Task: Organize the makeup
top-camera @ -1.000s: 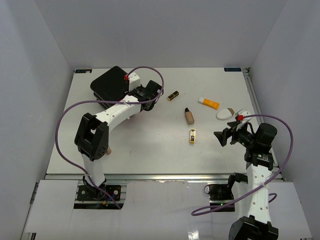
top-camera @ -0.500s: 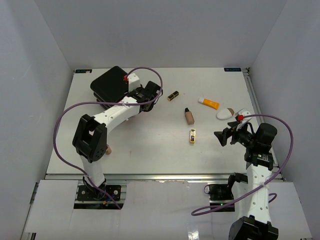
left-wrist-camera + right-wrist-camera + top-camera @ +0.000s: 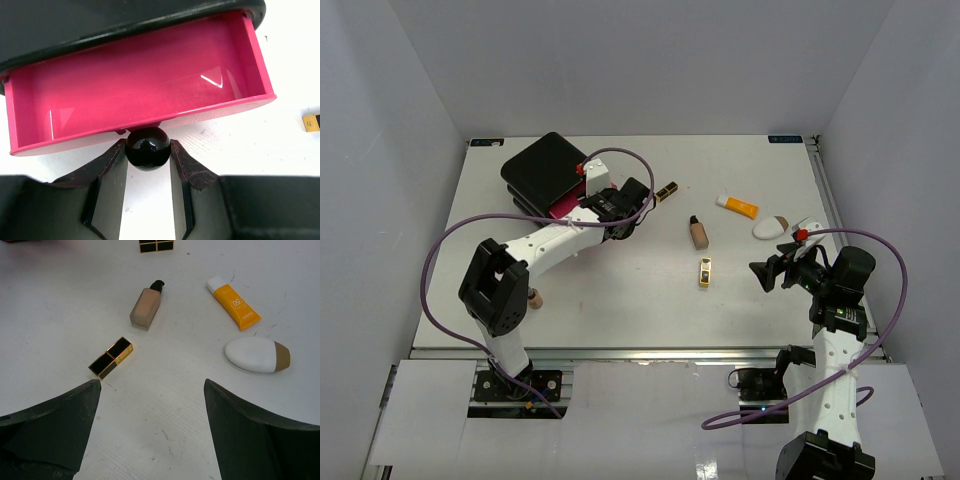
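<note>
My left gripper [image 3: 147, 152] is shut on the black round knob [image 3: 147, 148] of a pink drawer [image 3: 135, 85], which stands pulled out of the black box [image 3: 545, 165] and looks empty. In the top view the left gripper [image 3: 625, 207] is just right of the box. On the table lie a black-and-gold lipstick [image 3: 666, 190], a beige foundation bottle [image 3: 699, 231], a second lipstick [image 3: 705, 271], an orange white-capped tube [image 3: 738, 206] and a white oval puff [image 3: 773, 226]. My right gripper [image 3: 763, 273] is open and empty, right of the second lipstick [image 3: 111, 358].
The right wrist view shows the foundation bottle [image 3: 146, 307], orange tube [image 3: 234, 303] and puff [image 3: 255, 354] ahead of the open fingers. A small beige object [image 3: 533, 298] lies by the left arm's elbow, partly hidden. White walls enclose the table.
My left gripper has moved right and towards the near edge, drawing the pink drawer out of the black box. The right arm and the makeup have not moved.
</note>
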You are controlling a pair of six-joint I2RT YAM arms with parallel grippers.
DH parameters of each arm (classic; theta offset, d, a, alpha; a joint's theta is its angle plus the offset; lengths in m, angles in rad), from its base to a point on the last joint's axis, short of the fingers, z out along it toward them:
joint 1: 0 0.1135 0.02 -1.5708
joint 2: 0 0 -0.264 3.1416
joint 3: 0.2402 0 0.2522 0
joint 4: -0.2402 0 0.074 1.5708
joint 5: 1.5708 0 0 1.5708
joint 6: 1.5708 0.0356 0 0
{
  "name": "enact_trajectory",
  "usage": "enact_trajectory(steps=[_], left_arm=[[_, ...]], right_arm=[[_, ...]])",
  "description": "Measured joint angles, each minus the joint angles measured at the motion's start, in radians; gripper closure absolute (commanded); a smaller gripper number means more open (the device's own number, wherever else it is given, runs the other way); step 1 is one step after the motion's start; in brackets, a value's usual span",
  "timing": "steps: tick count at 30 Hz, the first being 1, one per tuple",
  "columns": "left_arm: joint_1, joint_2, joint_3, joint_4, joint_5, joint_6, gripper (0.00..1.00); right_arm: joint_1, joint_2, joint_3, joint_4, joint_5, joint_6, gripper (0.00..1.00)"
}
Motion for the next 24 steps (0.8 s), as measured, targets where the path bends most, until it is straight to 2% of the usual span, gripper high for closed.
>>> enact_trajectory(steps=[24], left_arm=[[-0.066, -0.026, -0.023, -0.019, 0.027, -0.028, 0.64]], right_arm=[[-0.007, 0.000, 0.000, 0.001, -0.004, 0.001, 0.10]])
